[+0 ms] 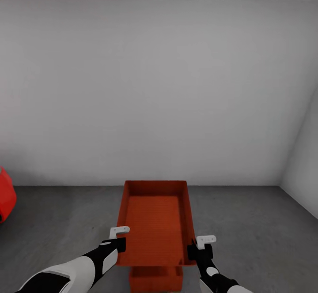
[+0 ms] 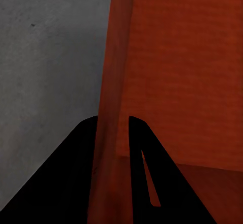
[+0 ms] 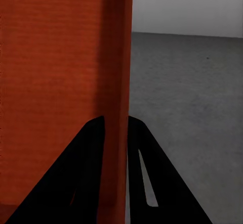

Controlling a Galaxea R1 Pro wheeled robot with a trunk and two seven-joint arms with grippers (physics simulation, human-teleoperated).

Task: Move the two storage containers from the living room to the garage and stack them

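An orange-red storage container (image 1: 154,222) hangs above the dark grey concrete floor (image 1: 256,227), held by both arms. My left gripper (image 1: 119,245) is shut on its left wall (image 2: 114,82), one finger on each side. My right gripper (image 1: 194,251) is shut on its right wall (image 3: 119,72) in the same way. Below the held bin, at the bottom of the head view, the second orange-red container (image 1: 155,279) rests on the floor, mostly hidden by the first.
A plain pale grey wall (image 1: 159,90) stands straight ahead, and a side wall (image 1: 304,169) meets it at the right. Part of the red car (image 1: 6,196) shows at the left edge. Open concrete lies on both sides of the bins.
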